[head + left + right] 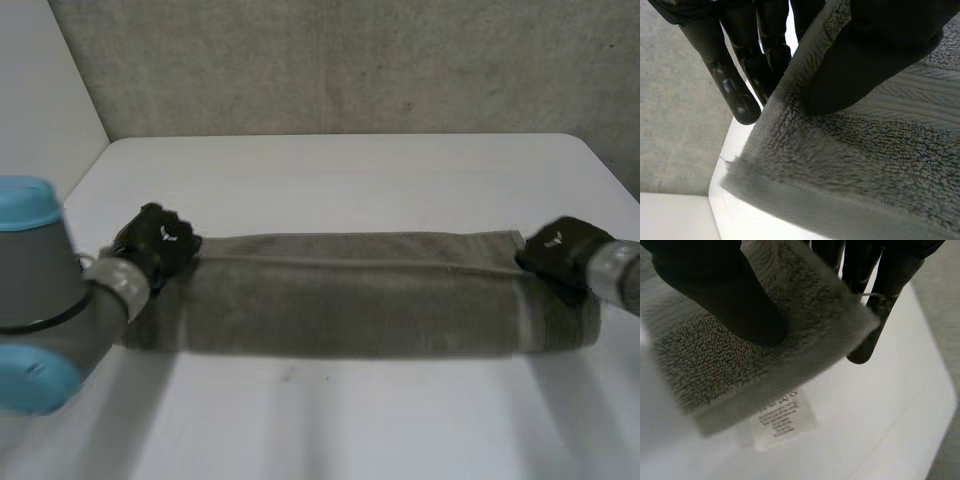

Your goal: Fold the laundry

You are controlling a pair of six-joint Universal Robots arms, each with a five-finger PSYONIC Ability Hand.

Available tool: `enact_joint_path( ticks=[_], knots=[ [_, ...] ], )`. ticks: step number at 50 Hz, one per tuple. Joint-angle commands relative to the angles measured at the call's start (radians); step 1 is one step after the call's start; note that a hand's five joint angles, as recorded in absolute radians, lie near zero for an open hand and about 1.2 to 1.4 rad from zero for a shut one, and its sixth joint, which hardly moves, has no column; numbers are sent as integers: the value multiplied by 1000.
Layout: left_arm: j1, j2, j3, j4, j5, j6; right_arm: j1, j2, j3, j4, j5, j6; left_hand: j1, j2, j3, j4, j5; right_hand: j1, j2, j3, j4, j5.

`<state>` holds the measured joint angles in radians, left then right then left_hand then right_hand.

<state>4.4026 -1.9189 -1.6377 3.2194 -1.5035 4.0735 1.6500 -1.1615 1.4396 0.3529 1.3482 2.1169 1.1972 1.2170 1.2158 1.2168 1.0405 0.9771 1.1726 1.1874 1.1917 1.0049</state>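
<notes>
Towel (350, 295) stretches across mid-frame on the table (340, 180), my left hand (155, 240) pinching its upper-left corner, my right hand (565, 252) pinching the upper-right. Both grips look shallow; uneven pulling could slip a corner and skew the fold.

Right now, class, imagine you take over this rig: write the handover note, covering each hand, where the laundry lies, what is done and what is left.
Left hand: shut on the towel, pinching its far corner at the robot's left end, thumb on top.
Right hand: shut on the far corner at the other end, near the care label.
The towel lies as a long band across the white table, seemingly folded once lengthwise.
Left to do: probably bring the two ends together, then square it up.
</notes>
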Motion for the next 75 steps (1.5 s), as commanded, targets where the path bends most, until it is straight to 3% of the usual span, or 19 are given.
enact_joint_path(
  ticks=[1, 3, 8, 18, 19, 20, 21, 22, 23, 28, 34, 38, 39, 41, 46, 52, 69, 74, 75],
  knots=[
    [-20, -318, 265, 51, -7, -7, 105, 177, -131, -276, 144, 60, 199, 179, 180, 179, 181, 419, 224, 209, 205, 217],
    [-20, -400, 366, 59, -7, -8, 135, 244, -177, -395, 172, 54, 199, 179, 180, 179, 181, 419, 224, 209, 205, 217],
    [-20, -485, 498, 60, -3, -10, 149, 337, -255, -500, 203, 46, 199, 179, 180, 179, 181, 419, 224, 209, 205, 217],
    [-22, -554, 627, 73, -6, -36, 152, 437, -332, -615, 190, 38, 199, 179, 180, 179, 181, 419, 224, 209, 205, 217],
    [-20, -554, 625, 74, -3, -45, 154, 450, -332, -630, 198, 35, 199, 179, 180, 179, 181, 231, 36, 21, 17, 29],
    [-20, -554, 625, 74, -3, -45, 154, 450, -332, -631, 198, 35, 199, 179, 180, 179, 181, 229, 34, 19, 15, 27],
    [-22, -551, 624, 77, -3, -54, 155, 456, -334, -631, 209, 35, -196, -216, -214, -215, -214, -468, -664, -678, -683, -670],
    [-22, -551, 624, 77, -3, -54, 155, 456, -334, -631, 209, 35, -200, -220, -218, -219, -218, -475, -671, -685, -690, -677],
    [-23, -546, 616, 79, -4, -64, 165, 457, -331, -631, 213, 37, -909, -929, -928, -929, -927, -803, -998, -1013, -1017, -1005],
    [-49, -512, 576, 79, -1, -81, 188, 398, -281, -617, 241, 77, -1023, -1042, -1041, -1042, -1041, -803, -998, -1013, -1017, -1005],
    [-54, -384, 461, 79, -3, -108, 174, 183, -154, -562, 193, 271, -1023, -1042, -1041, -1042, -1041, -803, -998, -1013, -1017, -1005],
    [-46, -243, 319, 79, 0, -217, 121, 63, -85, -422, 56, 409, -1023, -1042, -1041, -1042, -1041, -803, -998, -1013, -1017, -1005],
    [-46, -243, 318, 79, 0, -217, 120, 63, -85, -422, 55, 410, -1023, -1042, -1041, -1042, -1041, -803, -998, -1013, -1017, -1005],
    [-35, -148, 212, 85, 5, -316, 35, 17, -52, -288, -44, 477, -1023, -1042, -1041, -1042, -1041, -803, -998, -1013, -1017, -1005],
    [-15, -51, 73, 126, 37, -467, -50, 6, -22, -143, -127, 505, -1023, -1042, -1041, -1042, -1041, -778, -974, -989, -993, -981],
    [0, 12, -51, 207, 91, -596, -111, 19, 53, -167, -158, 502, -1023, -1042, -1041, -1042, -1041, -664, -859, -874, -878, -866],
    [-2, 24, -122, 272, 95, -616, -134, 120, 124, -364, -159, 495, -1023, -1042, -1041, -1042, -1041, -373, -568, -583, -587, -575],
    [-3, 26, -122, 272, 97, -616, -142, 144, 117, -393, -159, 480, -1023, -1042, -1041, -1042, -1041, -120, -315, -330, -335, -322],
    [-3, 26, -123, 272, 95, -616, -145, 157, 116, -402, -159, 465, -1023, -1042, -1041, -1042, -1041, 92, -103, -118, -122, -110]
  ],
)
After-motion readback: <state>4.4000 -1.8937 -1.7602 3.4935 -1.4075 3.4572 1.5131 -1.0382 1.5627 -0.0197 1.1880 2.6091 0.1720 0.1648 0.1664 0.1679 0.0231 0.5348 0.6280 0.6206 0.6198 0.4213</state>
